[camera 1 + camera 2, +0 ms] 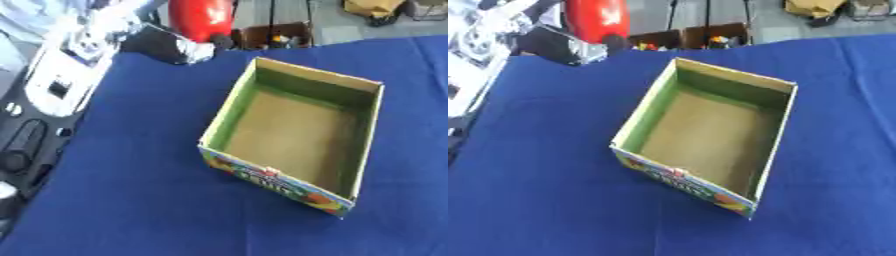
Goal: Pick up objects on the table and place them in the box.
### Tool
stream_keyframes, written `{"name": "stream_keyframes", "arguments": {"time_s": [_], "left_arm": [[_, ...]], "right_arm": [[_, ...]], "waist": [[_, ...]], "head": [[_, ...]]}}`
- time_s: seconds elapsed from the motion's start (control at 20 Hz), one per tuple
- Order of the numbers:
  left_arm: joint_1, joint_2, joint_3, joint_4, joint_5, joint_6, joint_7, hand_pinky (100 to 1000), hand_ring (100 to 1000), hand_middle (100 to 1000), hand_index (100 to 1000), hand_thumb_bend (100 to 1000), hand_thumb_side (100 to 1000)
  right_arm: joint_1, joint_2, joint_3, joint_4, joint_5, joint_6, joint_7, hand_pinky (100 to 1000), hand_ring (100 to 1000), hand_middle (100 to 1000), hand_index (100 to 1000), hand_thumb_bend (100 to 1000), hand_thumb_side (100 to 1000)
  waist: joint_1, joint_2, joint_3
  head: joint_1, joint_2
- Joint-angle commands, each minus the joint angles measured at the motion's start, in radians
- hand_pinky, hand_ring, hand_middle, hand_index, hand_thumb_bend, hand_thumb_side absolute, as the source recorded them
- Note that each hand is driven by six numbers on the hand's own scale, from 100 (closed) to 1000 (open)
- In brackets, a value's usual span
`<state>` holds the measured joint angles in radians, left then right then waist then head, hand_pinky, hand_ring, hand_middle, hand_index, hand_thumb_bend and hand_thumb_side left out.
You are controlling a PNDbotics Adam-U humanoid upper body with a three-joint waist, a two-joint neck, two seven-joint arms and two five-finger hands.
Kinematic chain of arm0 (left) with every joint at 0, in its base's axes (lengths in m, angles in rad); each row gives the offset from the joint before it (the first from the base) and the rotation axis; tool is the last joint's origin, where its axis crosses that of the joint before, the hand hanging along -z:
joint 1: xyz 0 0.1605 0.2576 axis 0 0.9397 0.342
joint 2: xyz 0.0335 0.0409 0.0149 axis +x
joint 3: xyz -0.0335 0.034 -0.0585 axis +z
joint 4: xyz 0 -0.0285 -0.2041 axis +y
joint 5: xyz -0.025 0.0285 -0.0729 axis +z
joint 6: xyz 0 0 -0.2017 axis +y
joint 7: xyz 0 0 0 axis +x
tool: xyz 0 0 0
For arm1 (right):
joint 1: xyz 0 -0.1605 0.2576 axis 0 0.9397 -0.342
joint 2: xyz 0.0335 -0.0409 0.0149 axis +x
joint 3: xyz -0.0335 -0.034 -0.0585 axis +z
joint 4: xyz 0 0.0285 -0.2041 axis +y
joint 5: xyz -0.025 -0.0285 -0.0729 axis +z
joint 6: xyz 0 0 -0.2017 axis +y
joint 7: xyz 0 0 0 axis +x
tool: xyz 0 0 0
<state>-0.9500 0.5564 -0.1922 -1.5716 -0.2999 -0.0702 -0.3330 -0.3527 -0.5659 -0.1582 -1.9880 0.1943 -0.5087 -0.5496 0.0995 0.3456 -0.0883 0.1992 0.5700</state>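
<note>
While the blue table (131, 200) is filling almost the whole frame, no loose object is being shown on its cloth, so what is left to be picked up cannot be told from these views. The box (223, 120), an open carton with green inner walls and a printed colourful front, is being seen at centre right of the frame, tilted askew, and nothing is being held in it: only its bare brown floor is showing. The task is being judged as under way, with a red object in hand still to be brought to the box.

At the upper left of the frame the left arm (61, 75), white and silver, is being seen reaching toward the far table edge, with the red object (201, 17) held in its hand. Its left hand (166, 45), dark and blurred, is being held up in the air; whether its fingers are apart or together cannot be told. The right hand is not being shown anywhere.
</note>
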Motion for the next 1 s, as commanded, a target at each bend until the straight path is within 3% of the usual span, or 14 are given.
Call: {"name": "stream_keyframes", "arguments": {"time_s": [0.05, 0.2, 0.55, 1.0], "left_arm": [[-0.037, -0.035, -0.010, 0.047, -0.021, 0.002, 0.023, 294, 493, 545, 737, 100, 305], [-0.059, -0.100, -0.022, 0.119, -0.105, -0.006, 0.037, 294, 496, 552, 734, 100, 305], [-0.081, -0.222, -0.056, 0.252, -0.414, -0.080, 0.096, 297, 506, 567, 734, 100, 308], [-0.074, -0.292, -0.080, 0.355, -0.552, -0.156, 0.105, 299, 505, 568, 731, 100, 309]], "right_arm": [[-0.015, -0.014, -0.001, -0.012, -0.011, -0.001, 0.007, 711, 753, 666, 753, 100, 1000], [-0.022, -0.010, 0.002, -0.012, -0.016, -0.003, 0.010, 711, 753, 666, 753, 100, 1000], [-0.039, 0.002, 0.007, -0.012, -0.030, -0.007, 0.020, 712, 754, 666, 754, 100, 1000], [-0.050, 0.015, 0.008, -0.012, -0.040, -0.006, 0.028, 714, 756, 664, 754, 100, 1000]], "waist": [[0.013, -0.029, -0.005], [0.012, -0.025, -0.014], [0.010, -0.016, -0.036], [0.015, -0.006, -0.054]], "head": [[0.009, -0.010], [0.023, -0.015], [0.053, -0.032], [0.065, -0.037]]}}
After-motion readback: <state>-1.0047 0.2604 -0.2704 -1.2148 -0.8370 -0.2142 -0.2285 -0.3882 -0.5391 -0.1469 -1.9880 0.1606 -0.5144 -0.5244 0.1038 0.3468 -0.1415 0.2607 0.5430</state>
